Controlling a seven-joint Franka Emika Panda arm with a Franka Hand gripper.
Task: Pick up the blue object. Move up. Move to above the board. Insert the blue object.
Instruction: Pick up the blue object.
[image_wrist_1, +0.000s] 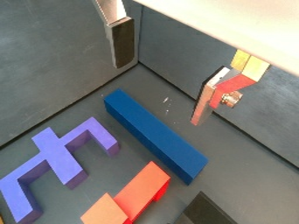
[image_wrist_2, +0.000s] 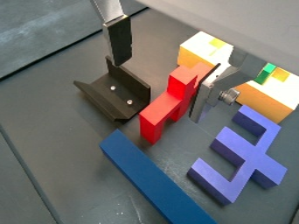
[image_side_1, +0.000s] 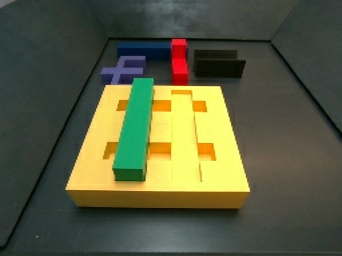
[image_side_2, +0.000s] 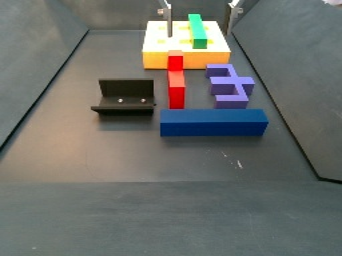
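The blue object (image_side_2: 214, 122) is a long dark-blue bar lying flat on the floor, near the red piece; it also shows in both wrist views (image_wrist_1: 152, 136) (image_wrist_2: 152, 182) and far back in a side view (image_side_1: 134, 50). The board (image_side_1: 214, 150) is a large yellow grooved block with a green bar (image_side_1: 135, 125) lying in a groove. My gripper (image_wrist_1: 163, 74) (image_wrist_2: 163, 68) hangs high above the pieces, open and empty, its fingers (image_wrist_2: 119, 39) wide apart. In a side view only its fingertips (image_side_2: 167, 12) show at the upper edge.
A red stepped piece (image_side_2: 175, 80) and a purple-blue branched piece (image_side_2: 230, 84) lie between the blue bar and the board. The dark fixture (image_side_2: 123, 98) stands to one side. Grey walls enclose the floor.
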